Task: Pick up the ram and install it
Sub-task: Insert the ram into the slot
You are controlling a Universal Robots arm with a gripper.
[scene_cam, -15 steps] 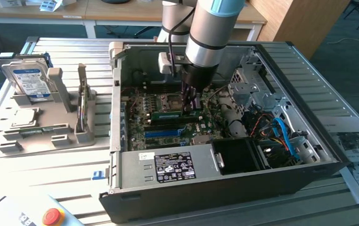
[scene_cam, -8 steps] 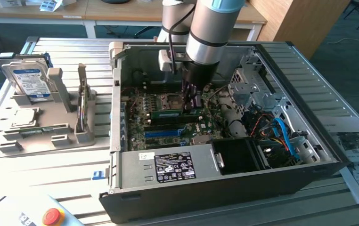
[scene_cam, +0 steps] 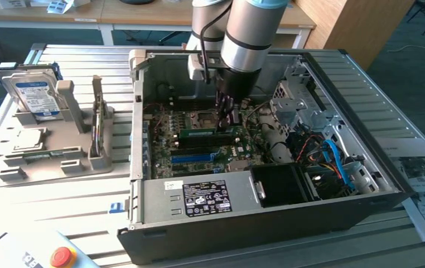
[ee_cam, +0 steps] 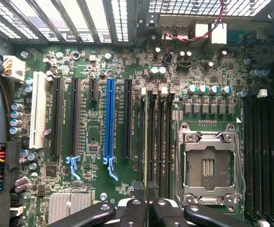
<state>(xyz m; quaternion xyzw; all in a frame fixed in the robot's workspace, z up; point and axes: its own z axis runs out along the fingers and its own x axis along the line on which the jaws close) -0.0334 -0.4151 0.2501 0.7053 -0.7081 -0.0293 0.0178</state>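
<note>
The ram is a thin green stick standing on edge in a memory slot on the motherboard, inside the open computer case. My gripper reaches straight down into the case over the end of the stick toward the exterior view's right. In the wrist view the ram shows edge-on as a narrow line between black slots, and it runs in between the dark fingertips of my gripper, which is shut on it.
A silver hard drive stands in a grey fixture at the exterior view's left. The case holds the power supply, blue cables, a blue slot and the CPU socket. A red button sits near the table's edge.
</note>
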